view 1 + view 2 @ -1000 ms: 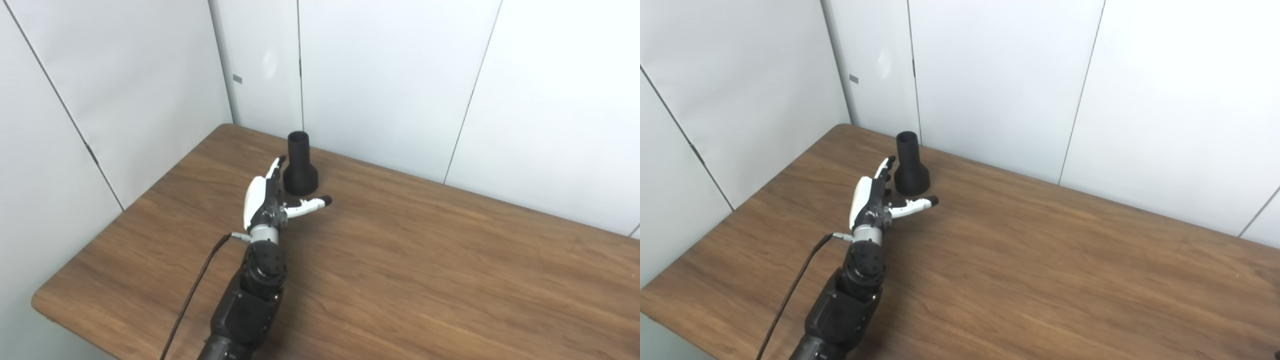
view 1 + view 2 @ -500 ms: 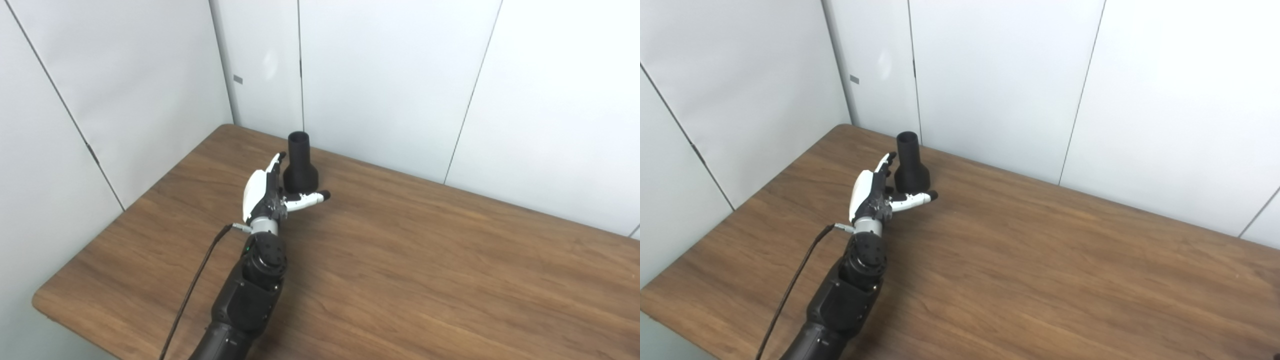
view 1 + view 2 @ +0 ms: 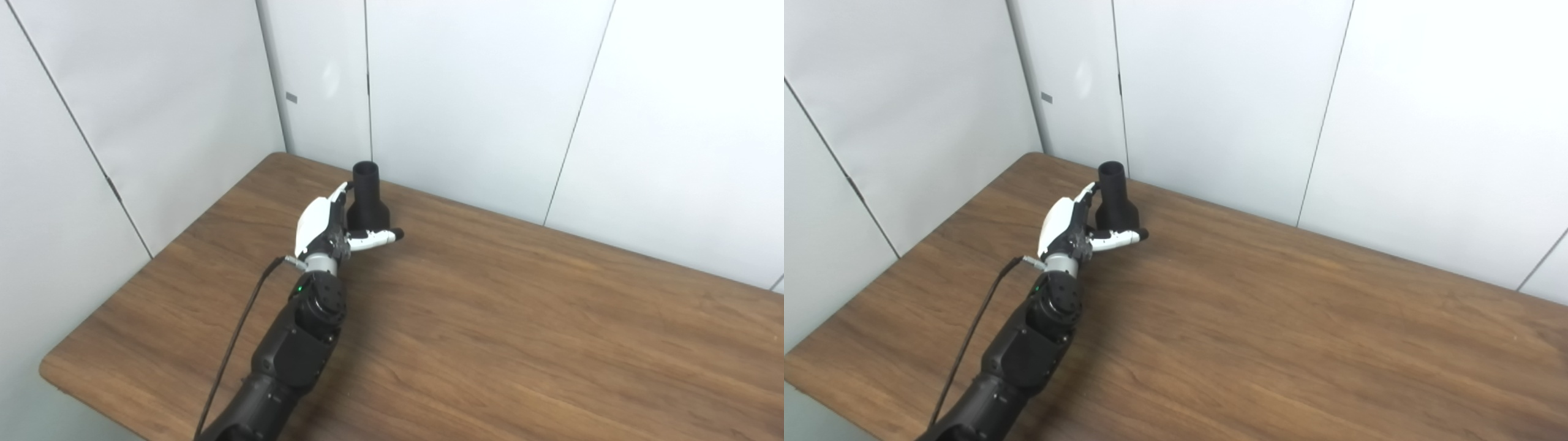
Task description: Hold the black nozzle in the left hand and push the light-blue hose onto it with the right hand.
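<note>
A black nozzle [image 3: 367,201] stands upright on the wooden table [image 3: 520,318] near its far left corner, narrow neck up and wide base down. My left hand [image 3: 327,228] is right beside it, open, with the fingers [image 3: 338,195] reaching along the nozzle's left side and the thumb [image 3: 378,235] stretched in front of its base. The hand looks close to the nozzle or just touching it, and is not closed around it. No light-blue hose and no right hand appear in either view.
White wall panels [image 3: 478,98] rise just behind the nozzle and along the table's left edge. A black cable [image 3: 236,343] runs from my left wrist down off the picture's bottom edge.
My left hand has moved forward toward the nozzle, from a short way in front of it to right against its left side and base. The nozzle has not moved.
</note>
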You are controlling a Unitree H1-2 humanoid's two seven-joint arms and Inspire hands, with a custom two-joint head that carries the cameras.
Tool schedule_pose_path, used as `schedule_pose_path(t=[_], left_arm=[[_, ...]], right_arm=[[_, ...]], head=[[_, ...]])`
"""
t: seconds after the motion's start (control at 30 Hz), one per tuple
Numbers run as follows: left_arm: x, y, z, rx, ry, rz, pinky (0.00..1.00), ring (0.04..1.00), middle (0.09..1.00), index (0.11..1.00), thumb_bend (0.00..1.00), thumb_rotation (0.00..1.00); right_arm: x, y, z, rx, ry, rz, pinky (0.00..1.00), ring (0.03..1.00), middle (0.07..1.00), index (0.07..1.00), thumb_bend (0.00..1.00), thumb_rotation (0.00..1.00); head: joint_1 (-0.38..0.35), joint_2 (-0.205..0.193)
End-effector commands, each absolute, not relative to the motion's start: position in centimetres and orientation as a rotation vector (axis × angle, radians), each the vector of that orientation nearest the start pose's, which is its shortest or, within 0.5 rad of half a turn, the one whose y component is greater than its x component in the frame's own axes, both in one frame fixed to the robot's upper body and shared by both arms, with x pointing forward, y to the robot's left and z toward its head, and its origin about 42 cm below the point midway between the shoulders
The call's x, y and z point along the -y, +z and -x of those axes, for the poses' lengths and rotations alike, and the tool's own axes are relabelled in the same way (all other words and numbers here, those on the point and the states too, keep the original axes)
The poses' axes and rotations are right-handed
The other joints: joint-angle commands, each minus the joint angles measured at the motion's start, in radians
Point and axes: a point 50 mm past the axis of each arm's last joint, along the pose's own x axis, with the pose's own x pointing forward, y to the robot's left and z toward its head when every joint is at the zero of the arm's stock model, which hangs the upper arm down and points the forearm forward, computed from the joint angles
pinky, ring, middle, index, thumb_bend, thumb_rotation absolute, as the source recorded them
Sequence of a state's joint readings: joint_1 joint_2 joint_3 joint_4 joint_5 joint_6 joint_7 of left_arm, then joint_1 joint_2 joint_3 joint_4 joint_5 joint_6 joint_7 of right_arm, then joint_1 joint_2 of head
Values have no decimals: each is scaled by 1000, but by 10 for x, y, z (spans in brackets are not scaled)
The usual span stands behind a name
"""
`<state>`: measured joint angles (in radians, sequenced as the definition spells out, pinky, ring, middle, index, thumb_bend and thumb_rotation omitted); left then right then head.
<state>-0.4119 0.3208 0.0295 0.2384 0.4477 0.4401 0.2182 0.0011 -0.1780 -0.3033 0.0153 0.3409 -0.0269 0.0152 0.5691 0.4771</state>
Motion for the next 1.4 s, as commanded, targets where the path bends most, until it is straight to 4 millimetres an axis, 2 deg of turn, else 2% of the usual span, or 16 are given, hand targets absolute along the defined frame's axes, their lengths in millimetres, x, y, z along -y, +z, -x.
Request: schedule_pose_path(t=[0.0,0.13,0.23,0.47,0.57,0.67,0.9,1.23,1.37], left_arm=[[-340,177,-415,-209,422,-789,732,881,931,922,1000,304],[-341,175,-418,-229,397,-818,759,903,944,935,1000,224],[-340,175,-420,-239,377,-860,770,899,943,946,1000,205],[-341,174,-422,-274,308,-948,760,866,911,922,1000,197],[-340,174,-422,-286,296,-992,722,826,884,910,1000,181],[-339,173,-424,-307,276,-1029,766,849,898,913,1000,180],[-338,172,-426,-335,256,-1082,714,850,896,903,1000,191],[-336,169,-427,-350,249,-1142,721,820,860,873,1000,130],[-336,167,-426,-344,250,-1173,773,810,835,843,987,139]], right_arm=[[358,114,-268,90,-285,-157,400,514,540,499,539,424],[358,114,-268,87,-289,-160,395,507,534,492,553,429],[359,114,-268,82,-289,-165,386,496,525,487,564,426],[357,116,-267,87,-283,-160,373,482,513,477,565,429],[357,116,-266,87,-284,-154,366,475,506,472,578,430],[357,116,-267,88,-283,-154,363,473,506,471,587,437],[356,116,-267,85,-291,-161,349,459,492,458,653,446],[356,116,-268,81,-295,-162,337,445,479,446,692,443],[356,116,-268,85,-286,-154,334,442,478,445,710,457]], head=[[1,1],[0,3],[0,3],[-5,8],[-7,10],[-6,10],[-8,8],[-9,8],[-9,8]])
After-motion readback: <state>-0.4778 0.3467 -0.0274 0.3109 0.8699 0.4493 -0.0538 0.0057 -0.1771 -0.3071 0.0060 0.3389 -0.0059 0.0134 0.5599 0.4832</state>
